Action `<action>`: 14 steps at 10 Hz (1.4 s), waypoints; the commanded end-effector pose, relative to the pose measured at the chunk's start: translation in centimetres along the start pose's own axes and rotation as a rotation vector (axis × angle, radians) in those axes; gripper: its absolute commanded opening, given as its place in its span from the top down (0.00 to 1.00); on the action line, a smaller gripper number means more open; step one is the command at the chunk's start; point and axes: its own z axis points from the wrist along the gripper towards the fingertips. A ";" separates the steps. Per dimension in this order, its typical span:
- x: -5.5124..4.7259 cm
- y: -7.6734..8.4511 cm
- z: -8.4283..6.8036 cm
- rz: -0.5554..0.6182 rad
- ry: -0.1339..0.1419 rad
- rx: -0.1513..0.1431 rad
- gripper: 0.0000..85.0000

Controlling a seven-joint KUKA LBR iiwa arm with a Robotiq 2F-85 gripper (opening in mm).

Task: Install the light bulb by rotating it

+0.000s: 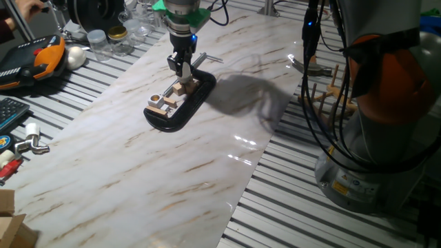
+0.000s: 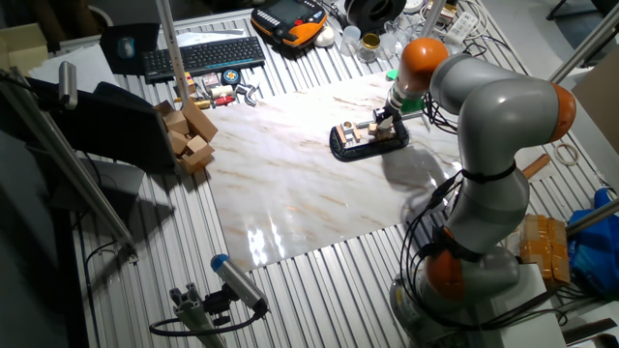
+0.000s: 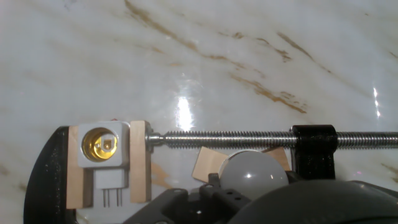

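Note:
The light bulb [image 3: 252, 169] shows in the hand view as a white frosted dome at the bottom centre, between the dark fingers of my gripper [image 3: 249, 194], which is shut on it. The gripper [image 1: 182, 67] hangs over the right end of the black clamp [image 1: 196, 93], just above small wooden blocks [image 1: 182, 88]. A white socket block with a brass socket [image 3: 102, 142] is clamped between wooden pads at the clamp's left end, well to the left of the bulb. From the other fixed view, the gripper [image 2: 387, 114] stands over the clamp [image 2: 368, 142].
A threaded clamp rod [image 3: 249, 138] runs across the hand view. Clear jars [image 1: 110, 38], an orange-black pendant [image 1: 45, 58] and a white egg-shaped ball [image 1: 74, 56] sit at the back left. A wooden rack [image 1: 331, 89] stands right of the marble board [image 1: 138, 179].

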 end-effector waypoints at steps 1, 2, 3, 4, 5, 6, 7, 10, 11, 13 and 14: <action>0.0 0.0 -0.1 0.002 0.000 -0.003 0.40; -0.1 0.0 -0.3 0.002 0.000 -0.002 0.40; -0.2 0.0 -0.6 0.001 0.000 0.000 0.40; -0.3 0.0 -0.9 0.000 0.000 0.006 0.40; -0.4 0.0 -1.3 0.000 0.001 0.009 0.60; -0.5 0.0 -1.7 -0.002 0.004 0.012 0.60; -0.7 0.0 -2.1 -0.006 0.007 0.015 0.60; -1.0 0.1 -2.8 -0.013 0.007 0.015 0.60; -1.1 0.1 -3.0 -0.016 0.007 0.012 0.60; -1.2 0.4 -3.2 -0.022 0.007 0.003 0.80; -1.3 0.7 -3.4 -0.026 0.012 -0.001 1.00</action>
